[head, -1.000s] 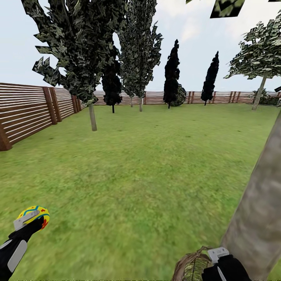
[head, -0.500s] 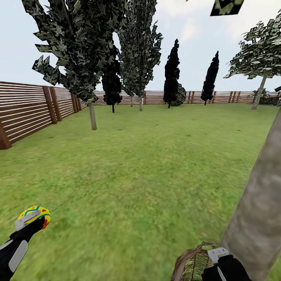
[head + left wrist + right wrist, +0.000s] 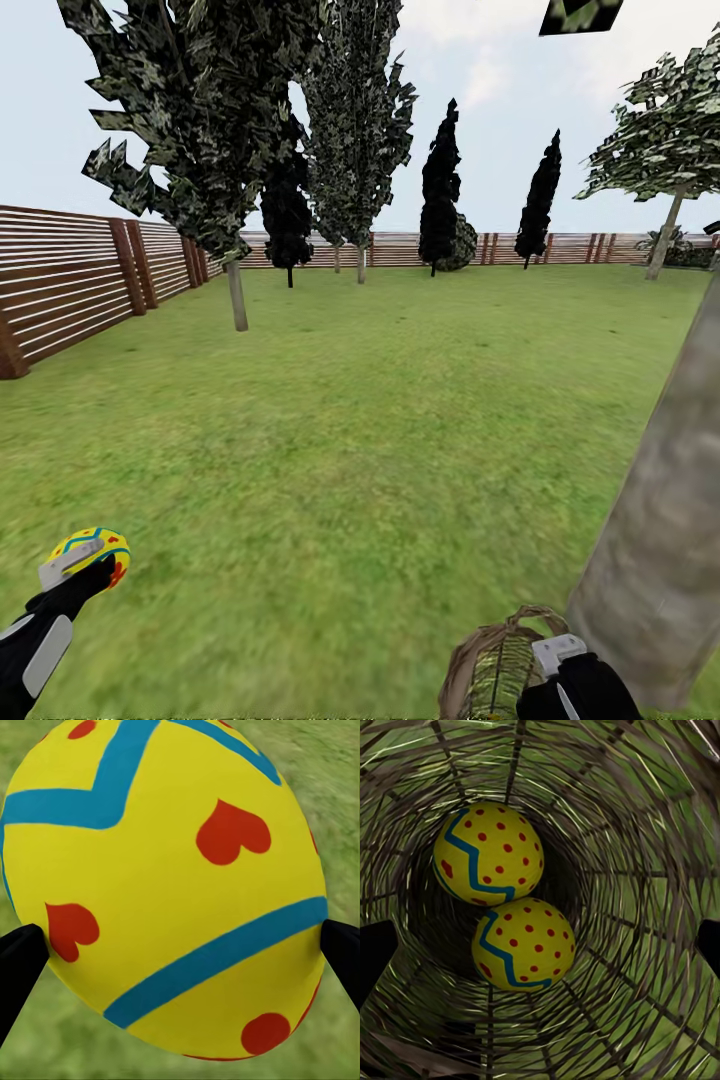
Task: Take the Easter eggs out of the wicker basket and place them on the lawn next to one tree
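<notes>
The left gripper [image 3: 85, 560] is clamping one Easter egg [image 3: 169, 889] between its fingers. The right gripper [image 3: 560, 660] is open over the wicker basket [image 3: 495, 670] beside the tree [image 3: 660, 540]. Two eggs [image 3: 502, 900] are lying touching inside.

Smooth matt painted eggs [image 3: 487, 853], rough woven-twig basket [image 3: 645, 810], slatted wooden fence [image 3: 70, 280]

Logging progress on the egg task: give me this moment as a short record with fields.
left gripper: shut on egg, held above lawn
right gripper: open, over basket
eggs in basket: two
eggs on lawn: none seen
nearest tree: trunk beside basket
</notes>
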